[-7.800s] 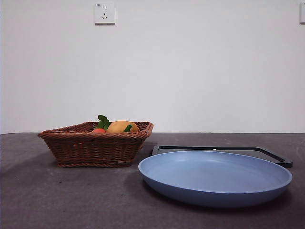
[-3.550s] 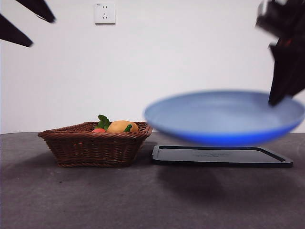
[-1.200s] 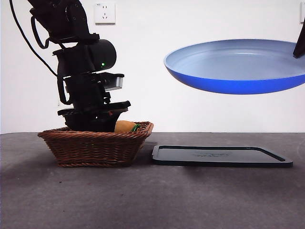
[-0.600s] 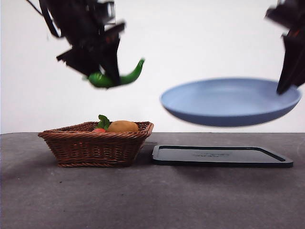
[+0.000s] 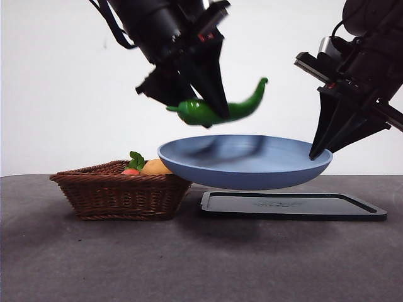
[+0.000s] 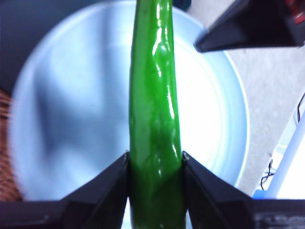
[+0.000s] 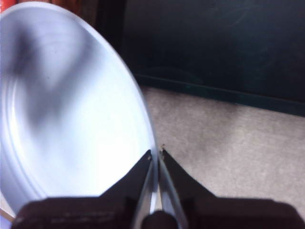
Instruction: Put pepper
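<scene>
Pepper [image 5: 217, 111] in left pincer [image 6: 155, 162], clear above plate [image 5: 242, 165] rim

A staged robot test bench, likely a lab. Bare white wall [image 5: 63, 94] fills the upper frame; plain grey table [image 5: 94, 264] runs below.

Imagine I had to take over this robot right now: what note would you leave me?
Left hand: shut on the pepper, holding it in the air just above the blue plate.
Right hand: shut on the plate's rim, holding the plate up over the black tray.
Done: pepper is out of the basket.
Left: lower the pepper onto the plate and let go.
</scene>
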Controlling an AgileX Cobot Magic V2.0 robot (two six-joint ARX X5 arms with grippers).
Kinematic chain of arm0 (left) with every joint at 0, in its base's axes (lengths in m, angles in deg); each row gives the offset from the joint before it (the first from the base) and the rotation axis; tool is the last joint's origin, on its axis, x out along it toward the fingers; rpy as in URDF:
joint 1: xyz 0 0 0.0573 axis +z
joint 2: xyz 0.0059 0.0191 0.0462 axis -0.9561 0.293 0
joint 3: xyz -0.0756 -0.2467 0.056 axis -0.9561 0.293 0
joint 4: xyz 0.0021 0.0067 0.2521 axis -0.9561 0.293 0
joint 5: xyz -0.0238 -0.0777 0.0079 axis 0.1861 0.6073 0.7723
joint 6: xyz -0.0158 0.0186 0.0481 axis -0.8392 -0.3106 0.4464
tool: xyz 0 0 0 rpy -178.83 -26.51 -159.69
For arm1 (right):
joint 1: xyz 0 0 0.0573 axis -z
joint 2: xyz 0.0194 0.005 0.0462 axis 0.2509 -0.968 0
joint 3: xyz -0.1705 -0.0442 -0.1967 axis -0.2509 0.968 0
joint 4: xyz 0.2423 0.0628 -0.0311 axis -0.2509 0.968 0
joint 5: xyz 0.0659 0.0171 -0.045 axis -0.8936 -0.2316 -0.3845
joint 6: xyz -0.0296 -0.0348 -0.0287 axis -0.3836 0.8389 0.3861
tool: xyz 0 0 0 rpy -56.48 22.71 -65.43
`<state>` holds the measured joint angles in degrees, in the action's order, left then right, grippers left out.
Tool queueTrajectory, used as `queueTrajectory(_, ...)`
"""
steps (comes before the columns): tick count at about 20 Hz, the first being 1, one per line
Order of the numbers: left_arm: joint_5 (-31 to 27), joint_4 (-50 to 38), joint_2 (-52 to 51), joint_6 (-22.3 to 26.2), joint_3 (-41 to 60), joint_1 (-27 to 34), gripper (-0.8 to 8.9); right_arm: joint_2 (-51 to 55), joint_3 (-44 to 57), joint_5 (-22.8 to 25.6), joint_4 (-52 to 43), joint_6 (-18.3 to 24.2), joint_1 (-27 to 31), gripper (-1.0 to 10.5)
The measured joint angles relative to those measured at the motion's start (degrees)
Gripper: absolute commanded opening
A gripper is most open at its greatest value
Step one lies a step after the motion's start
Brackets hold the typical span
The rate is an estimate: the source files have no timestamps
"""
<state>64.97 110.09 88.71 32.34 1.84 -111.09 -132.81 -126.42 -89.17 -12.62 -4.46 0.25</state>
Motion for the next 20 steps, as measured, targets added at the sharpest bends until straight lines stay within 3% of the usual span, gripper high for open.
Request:
queueTrajectory(9, -0.2, -1.2, 6.1, 0.0, 0.1, -1.3, 1.44, 0.0, 0.0, 0.1, 0.2, -0.2, 0.1, 0.1)
queueTrajectory(12, -0.2, -2.2, 5.9, 0.0, 0.1, -1.8, 2.33, 0.0, 0.0, 0.0, 0.2, -0.2, 0.1, 0.1)
queueTrajectory(20, -0.2, -0.9, 5.7, 0.0, -0.5, -1.9, 2.50, 0.0, 0.0, -1.1, 1.7, -0.3, 0.1, 0.1)
